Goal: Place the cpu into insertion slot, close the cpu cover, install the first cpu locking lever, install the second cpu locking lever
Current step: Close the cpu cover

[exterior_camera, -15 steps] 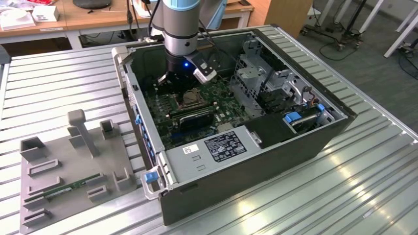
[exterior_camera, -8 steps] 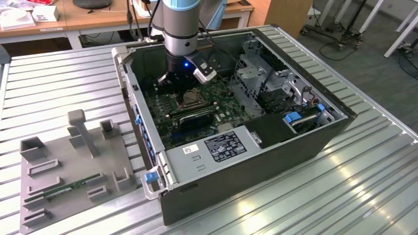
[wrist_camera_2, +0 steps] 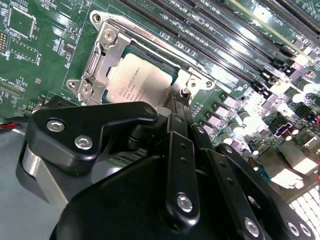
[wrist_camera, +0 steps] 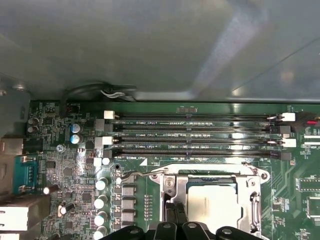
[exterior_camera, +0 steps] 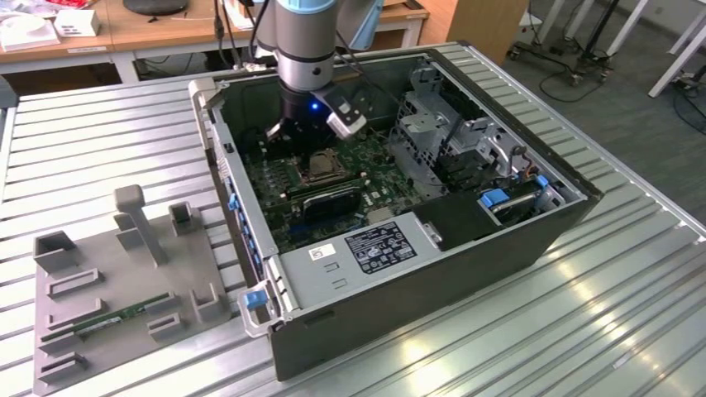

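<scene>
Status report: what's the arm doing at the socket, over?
Gripper low at the insertion slot edge. Cpu seated, cpu cover down over it. No obstruction seen.

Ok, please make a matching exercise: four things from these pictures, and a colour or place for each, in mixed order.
1 chip
2 circuit board
3 memory slots
4 grey rack

A green
B long, black, in parallel rows
C on the table, outside the case
D pale, sitting in the socket

Pairs: 1-D, 2-A, 3-B, 4-C
</scene>
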Motion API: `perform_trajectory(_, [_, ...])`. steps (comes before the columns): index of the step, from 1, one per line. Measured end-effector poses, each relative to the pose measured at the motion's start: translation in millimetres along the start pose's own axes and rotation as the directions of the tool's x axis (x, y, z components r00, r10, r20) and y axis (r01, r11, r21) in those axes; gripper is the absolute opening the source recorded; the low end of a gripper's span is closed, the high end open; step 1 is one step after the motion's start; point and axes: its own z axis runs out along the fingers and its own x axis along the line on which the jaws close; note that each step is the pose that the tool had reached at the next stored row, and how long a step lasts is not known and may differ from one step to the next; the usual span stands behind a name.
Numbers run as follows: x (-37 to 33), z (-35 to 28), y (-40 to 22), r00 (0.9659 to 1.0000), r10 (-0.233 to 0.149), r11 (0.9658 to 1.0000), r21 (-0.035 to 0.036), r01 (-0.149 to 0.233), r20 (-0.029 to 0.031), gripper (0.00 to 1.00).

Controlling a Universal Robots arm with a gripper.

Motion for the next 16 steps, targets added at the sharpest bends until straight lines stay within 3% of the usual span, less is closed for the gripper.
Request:
perform_trajectory(6, [-0.2, -0.9, 0.0, 1.0, 0.0, 1.0, 0.0, 0.0, 0.0, 0.11])
perform_trajectory(11, [-5.0, -0.8, 0.0, 1.0, 0.0, 1.0, 0.0001, 0.0, -0.0001, 0.11])
perform_trajectory(16, [-6.1, -5.9, 0.2, 1.0, 0.0, 1.0, 0.0, 0.0, -0.0011, 0.11])
